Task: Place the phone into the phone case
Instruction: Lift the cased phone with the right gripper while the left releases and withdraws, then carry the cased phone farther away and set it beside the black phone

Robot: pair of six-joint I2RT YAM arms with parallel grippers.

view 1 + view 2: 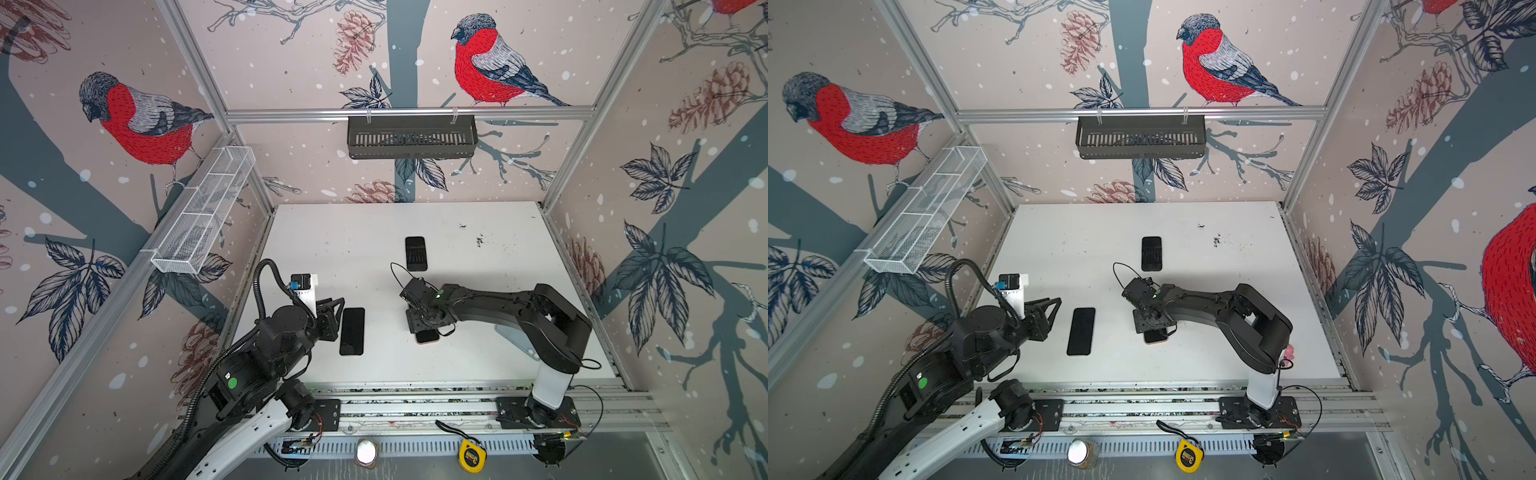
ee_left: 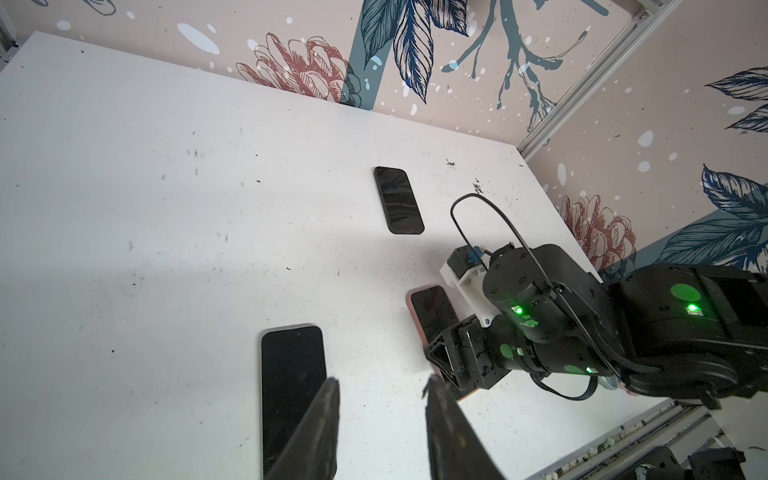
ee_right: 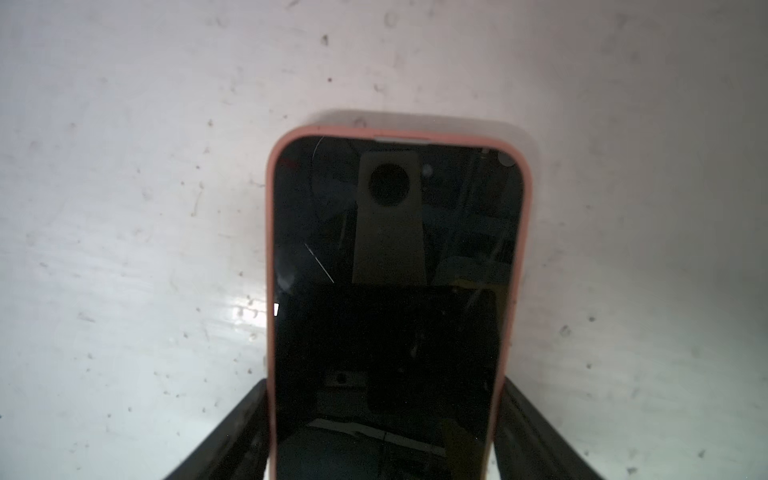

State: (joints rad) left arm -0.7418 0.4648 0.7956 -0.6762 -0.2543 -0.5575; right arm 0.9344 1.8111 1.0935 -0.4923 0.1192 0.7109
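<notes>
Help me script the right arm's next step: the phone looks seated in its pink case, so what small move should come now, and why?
Probably part the fingers of the right gripper slightly and lift straight up. The phone lies inside the pink case, rim flush around the visible end, flat on the table; the fingers flank it; whether they pinch I cannot tell.

Top views: right gripper point(image 1: 424, 322) covers most of the phone point(image 1: 427, 336) in the pink phone case point(image 1: 434, 341); only the near end pokes out. Right wrist view: bottom edge cuts off the phone and both fingers point(image 3: 245, 432). Finger contact with the case can't be told. Left wrist view: left gripper point(image 2: 382, 379) runs off the bottom edge, and one finger overlaps the lower end of the second phone point(image 2: 291, 374). Pale thing point(image 1: 513, 337) behind the right arm is mostly hidden, unidentifiable.
</notes>
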